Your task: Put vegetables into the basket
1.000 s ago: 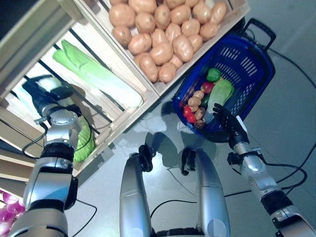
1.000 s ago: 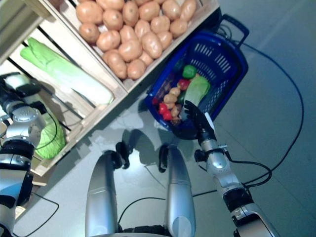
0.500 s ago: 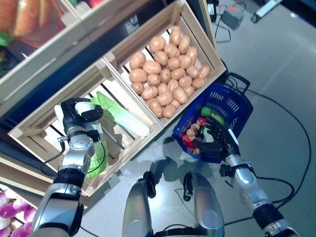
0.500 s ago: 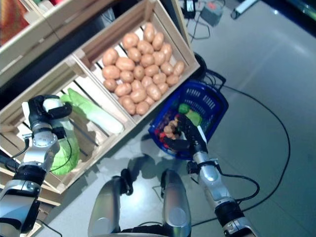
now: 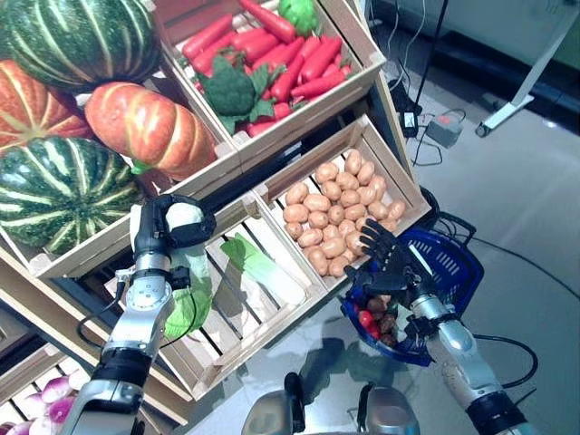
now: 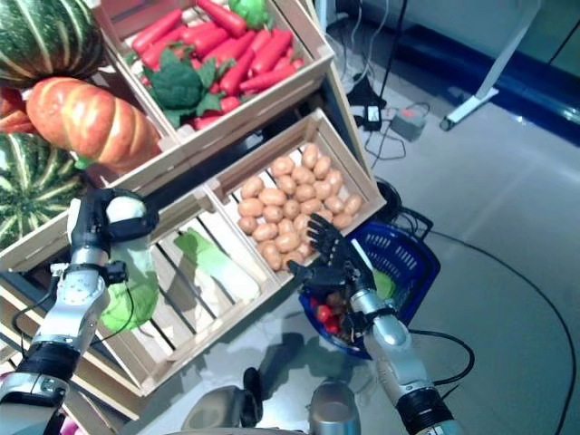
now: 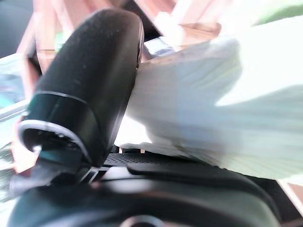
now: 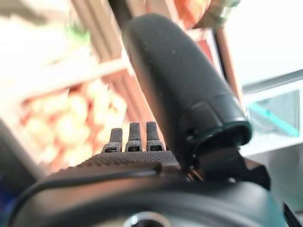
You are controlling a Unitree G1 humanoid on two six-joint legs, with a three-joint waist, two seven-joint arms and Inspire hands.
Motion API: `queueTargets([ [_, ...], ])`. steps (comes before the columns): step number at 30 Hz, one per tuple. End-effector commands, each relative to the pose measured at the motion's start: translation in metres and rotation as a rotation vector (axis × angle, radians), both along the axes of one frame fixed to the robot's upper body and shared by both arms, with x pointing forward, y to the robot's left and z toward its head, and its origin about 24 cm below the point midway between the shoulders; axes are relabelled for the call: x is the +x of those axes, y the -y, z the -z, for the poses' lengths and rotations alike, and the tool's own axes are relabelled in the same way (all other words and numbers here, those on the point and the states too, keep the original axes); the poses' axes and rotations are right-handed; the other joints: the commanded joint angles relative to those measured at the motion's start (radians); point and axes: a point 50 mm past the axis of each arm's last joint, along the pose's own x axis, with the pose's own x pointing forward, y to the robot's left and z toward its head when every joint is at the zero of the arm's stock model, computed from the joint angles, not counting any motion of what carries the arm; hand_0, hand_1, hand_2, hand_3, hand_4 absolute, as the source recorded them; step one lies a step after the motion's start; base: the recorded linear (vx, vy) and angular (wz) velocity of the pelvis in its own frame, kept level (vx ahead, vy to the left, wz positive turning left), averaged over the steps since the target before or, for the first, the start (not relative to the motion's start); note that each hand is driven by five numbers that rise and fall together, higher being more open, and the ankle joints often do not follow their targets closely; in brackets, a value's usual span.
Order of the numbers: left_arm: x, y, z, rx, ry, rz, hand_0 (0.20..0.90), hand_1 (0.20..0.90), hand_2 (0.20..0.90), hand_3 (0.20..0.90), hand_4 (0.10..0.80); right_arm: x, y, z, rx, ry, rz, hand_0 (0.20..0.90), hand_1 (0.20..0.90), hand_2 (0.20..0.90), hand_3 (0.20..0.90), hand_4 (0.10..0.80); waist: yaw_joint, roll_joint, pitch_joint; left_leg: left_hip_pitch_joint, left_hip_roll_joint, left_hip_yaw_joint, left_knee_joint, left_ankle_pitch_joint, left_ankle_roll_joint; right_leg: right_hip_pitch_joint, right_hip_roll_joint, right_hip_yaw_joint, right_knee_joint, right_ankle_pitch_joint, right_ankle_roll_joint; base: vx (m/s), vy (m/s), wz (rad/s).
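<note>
My left hand (image 5: 161, 227) is shut on a pale cabbage with a white stalk and green leaves (image 5: 190, 299), over the lower left wooden crate. The left wrist view shows the thumb (image 7: 90, 80) pressed against the white stalk (image 7: 213, 109). The blue basket (image 5: 453, 272) stands on the floor at the right of the stand, with red tomatoes (image 5: 367, 319), small potatoes and something green in it. My right hand (image 5: 390, 263) is open, with its fingers (image 8: 134, 139) straight, well above the basket, by the potato crate's front edge.
The wooden stand's potato crate (image 5: 335, 213) is right beside my right hand. A second long cabbage (image 5: 263, 269) lies in the crate beside my left hand. Cables and a power adapter (image 5: 444, 131) lie on the floor behind the basket.
The camera has swung upward, so the whole picture has shifted and the upper shelves now show. My left hand still holds the cabbage; my right hand stays above the basket.
</note>
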Motion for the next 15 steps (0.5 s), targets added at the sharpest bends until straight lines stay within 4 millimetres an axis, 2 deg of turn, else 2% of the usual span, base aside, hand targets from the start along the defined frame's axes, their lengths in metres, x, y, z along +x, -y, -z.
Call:
queueTargets([
  [1,0.002,-0.003,-0.115,0.033,0.557,0.127,0.300,0.300,0.300,0.300,0.400,0.003,-0.015,-0.022,0.171,0.080,-0.167,0.900,0.900,0.900,0.900,0.800,0.001,-0.004,-0.172,0.084,-0.055,0.014,-0.020,-0.096,0.026,0.079,0.019,-0.001,-0.187,0.108,-0.041,-0.022,-0.069,0.16],
  [5,0.007,0.013,-0.131,-0.058,0.612,0.258,0.300,0.300,0.300,0.300,0.400,0.008,-0.021,-0.032,0.201,0.047,-0.224,0.900,0.900,0.900,0.900,0.800,-0.002,-0.005,-0.200,0.117,-0.055,0.010,-0.111,-0.063,0.021,0.107,0.035,-0.004,-0.265,0.145,-0.033,-0.031,-0.063,0.14],
  [8,0.007,0.018,-0.135,-0.059,0.632,0.278,0.300,0.300,0.300,0.300,0.400,0.008,-0.025,-0.035,0.231,0.045,-0.247,0.900,0.900,0.900,0.900,0.800,-0.004,-0.005,-0.205,0.126,-0.056,0.010,-0.136,-0.052,0.019,0.116,0.040,-0.003,-0.288,0.157,-0.031,-0.023,-0.042,-0.03],
  [10,0.010,0.032,-0.140,-0.115,0.666,0.367,0.300,0.300,0.300,0.300,0.400,0.008,-0.041,-0.044,0.274,0.022,-0.316,0.900,0.900,0.900,0.900,0.800,-0.007,-0.007,-0.223,0.142,-0.058,0.011,-0.181,-0.038,0.020,0.130,0.051,0.001,-0.335,0.180,-0.027,-0.027,-0.072,-0.05],
  [15,0.014,0.054,-0.147,-0.219,0.680,0.496,0.300,0.300,0.300,0.300,0.400,0.009,-0.058,-0.045,0.255,-0.015,-0.361,0.900,0.900,0.900,0.900,0.800,-0.011,-0.013,-0.239,0.158,-0.060,0.031,-0.210,-0.032,0.021,0.151,0.064,0.011,-0.409,0.217,-0.023,-0.018,-0.049,-0.06],
])
